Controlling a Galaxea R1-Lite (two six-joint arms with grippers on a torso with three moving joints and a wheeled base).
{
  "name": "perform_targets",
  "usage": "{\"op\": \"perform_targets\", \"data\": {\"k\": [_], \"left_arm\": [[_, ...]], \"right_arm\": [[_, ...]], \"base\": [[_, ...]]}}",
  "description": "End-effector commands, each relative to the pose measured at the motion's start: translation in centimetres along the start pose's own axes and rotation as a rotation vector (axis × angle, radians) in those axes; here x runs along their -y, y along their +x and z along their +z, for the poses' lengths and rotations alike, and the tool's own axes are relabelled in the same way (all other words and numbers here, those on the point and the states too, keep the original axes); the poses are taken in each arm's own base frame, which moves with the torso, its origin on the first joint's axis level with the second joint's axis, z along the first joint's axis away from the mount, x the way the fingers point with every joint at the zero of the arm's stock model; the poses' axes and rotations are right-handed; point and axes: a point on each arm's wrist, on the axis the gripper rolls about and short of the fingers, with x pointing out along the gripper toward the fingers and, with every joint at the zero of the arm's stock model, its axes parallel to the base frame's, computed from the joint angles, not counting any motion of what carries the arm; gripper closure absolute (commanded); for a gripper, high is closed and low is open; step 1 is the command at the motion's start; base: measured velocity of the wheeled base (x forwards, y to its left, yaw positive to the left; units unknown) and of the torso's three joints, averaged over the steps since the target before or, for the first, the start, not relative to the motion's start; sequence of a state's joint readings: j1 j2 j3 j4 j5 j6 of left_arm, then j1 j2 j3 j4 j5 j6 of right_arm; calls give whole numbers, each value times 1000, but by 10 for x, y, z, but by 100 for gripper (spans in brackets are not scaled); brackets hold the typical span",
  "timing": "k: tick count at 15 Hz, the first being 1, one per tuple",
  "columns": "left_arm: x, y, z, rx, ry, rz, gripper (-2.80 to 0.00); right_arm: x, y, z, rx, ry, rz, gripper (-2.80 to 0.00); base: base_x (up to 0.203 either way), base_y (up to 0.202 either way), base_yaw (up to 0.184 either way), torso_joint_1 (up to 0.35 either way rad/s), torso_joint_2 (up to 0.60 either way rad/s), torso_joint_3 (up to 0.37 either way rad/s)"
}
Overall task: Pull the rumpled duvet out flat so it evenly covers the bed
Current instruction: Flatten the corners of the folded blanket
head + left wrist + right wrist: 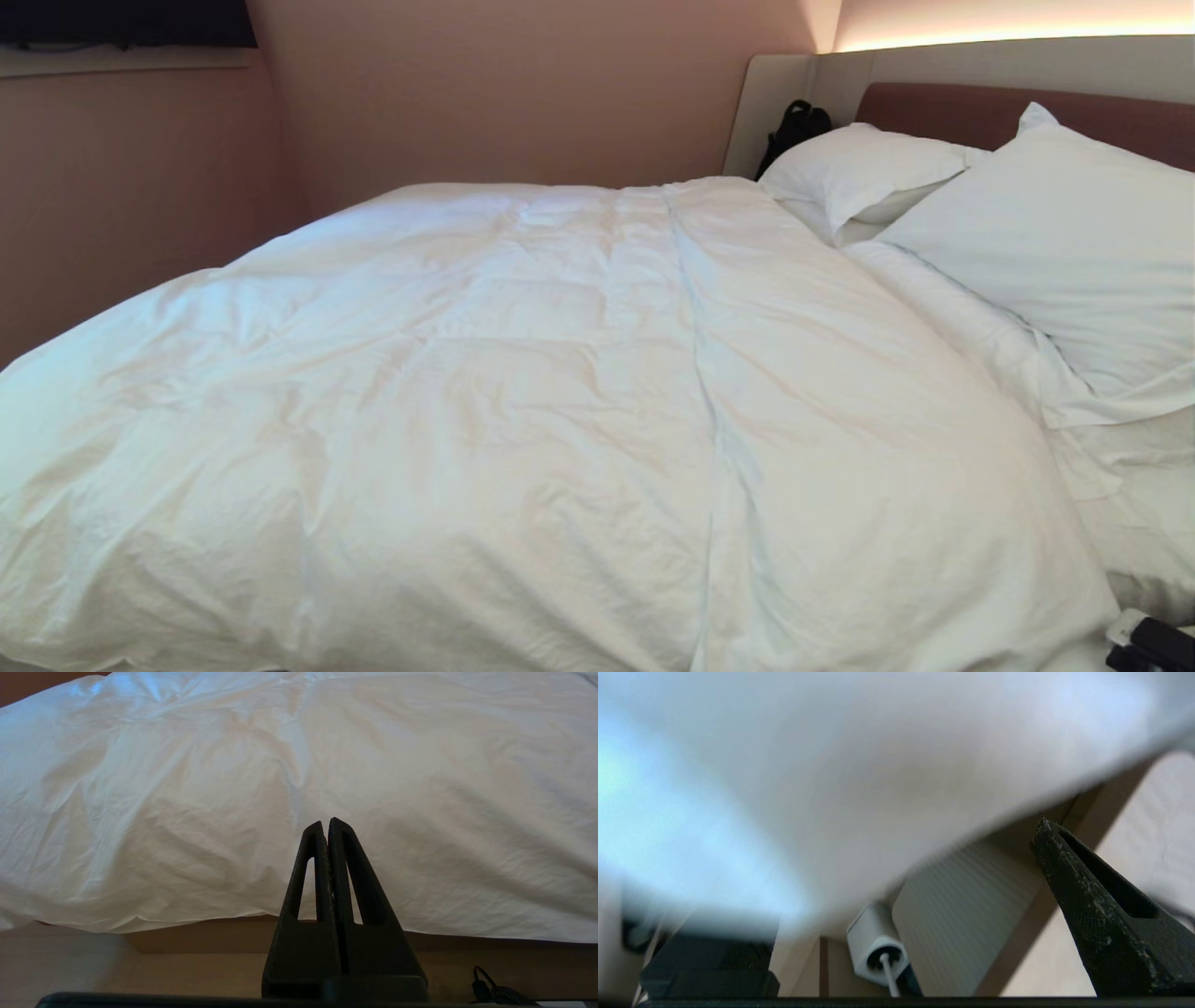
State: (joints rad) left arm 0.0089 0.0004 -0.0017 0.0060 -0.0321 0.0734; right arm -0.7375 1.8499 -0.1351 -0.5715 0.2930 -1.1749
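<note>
Bed (1018, 107): duvet (523, 392) spread | pillows (1064, 243), black bag (794, 126) at headboard | left jaws closed | right jaws open

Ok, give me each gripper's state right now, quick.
Left gripper: shut, empty, parked off the near edge of the duvet.
Right gripper: open, holding nothing, at the duvet's hanging edge.

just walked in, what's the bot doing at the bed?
It is spreading the puffy white quilted duvet over the low white-sheeted bed. The duvet already covers most of it, wrinkled, stopping short of the two white pillows. The right gripper is open under the duvet's hanging edge; the left gripper is shut, parked facing the bedside.
</note>
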Motion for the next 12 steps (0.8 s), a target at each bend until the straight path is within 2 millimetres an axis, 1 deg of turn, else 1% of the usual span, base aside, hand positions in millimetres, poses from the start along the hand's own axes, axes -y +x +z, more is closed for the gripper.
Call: {"op": "perform_targets", "data": {"k": [1,6,8,10,12], "left_arm": [[0,0,0,0,0,0,0],[0,0,0,0,0,0,0],[0,0,0,0,0,0,0],[0,0,0,0,0,0,0],[0,0,0,0,0,0,0]], "right_arm": [[13,13,6,59,-22,-100,-280],[4,9,6,78,-27,-121,-280],[4,8,6,92,-11,-134,-280],[3,7,8,143,-4,-128,-280],[3,7,8,146,-2,-128,-280]], "base": [[0,0,0,0,0,0],[0,0,0,0,0,0],[0,0,0,0,0,0],[0,0,0,0,0,0],[0,0,0,0,0,0]]}}
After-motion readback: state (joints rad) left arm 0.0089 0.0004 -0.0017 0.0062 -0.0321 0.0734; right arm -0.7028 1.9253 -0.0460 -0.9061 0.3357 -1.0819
